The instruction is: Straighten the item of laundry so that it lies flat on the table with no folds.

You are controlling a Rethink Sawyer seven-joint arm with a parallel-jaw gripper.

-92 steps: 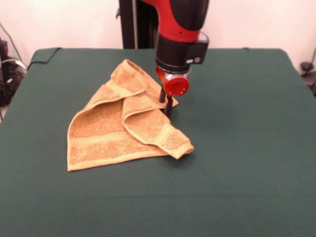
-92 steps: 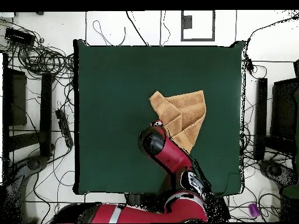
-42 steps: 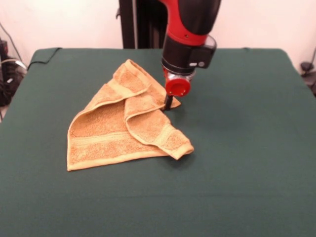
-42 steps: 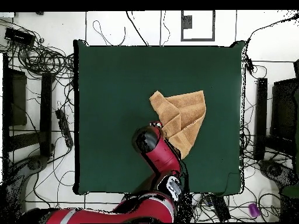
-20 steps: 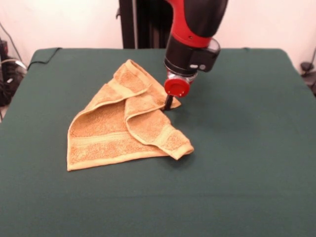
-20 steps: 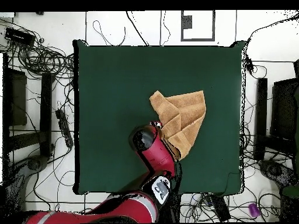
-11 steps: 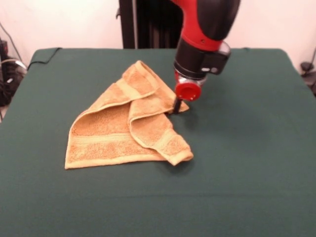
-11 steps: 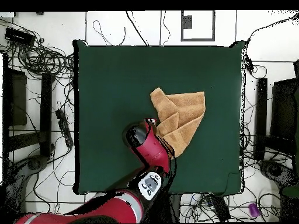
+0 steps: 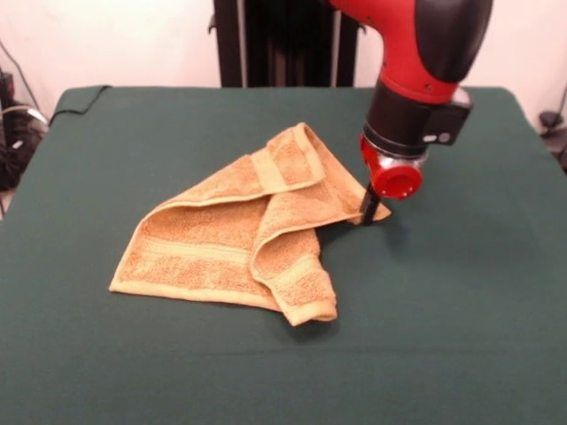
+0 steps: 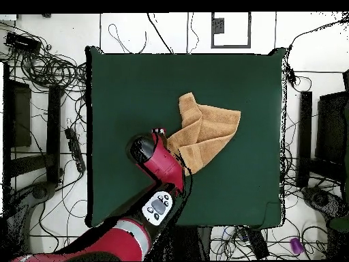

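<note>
The orange-tan towel point(image 9: 232, 232) lies crumpled near the middle of the green table point(image 9: 461, 336). One flap is folded over its right half, and a paler band runs across the flap. My gripper point(image 9: 368, 211) is at the towel's far right corner, low over the cloth, shut on that corner. In the overhead view the towel point(image 10: 208, 131) lies right of the table's point(image 10: 123, 89) centre, and the gripper point(image 10: 162, 136) sits at its left tip, mostly hidden under the red arm. No white tag shows.
The black pedestal column point(image 9: 266, 40) stands behind the table's far edge. Cables point(image 10: 48, 68) and dark equipment point(image 10: 327, 136) lie on the floor round the table. Bare green cloth surrounds the towel on all sides.
My gripper has moved right in the front view, dragging the towel's corner with it. The towel has stretched wider and shifted its folds.
</note>
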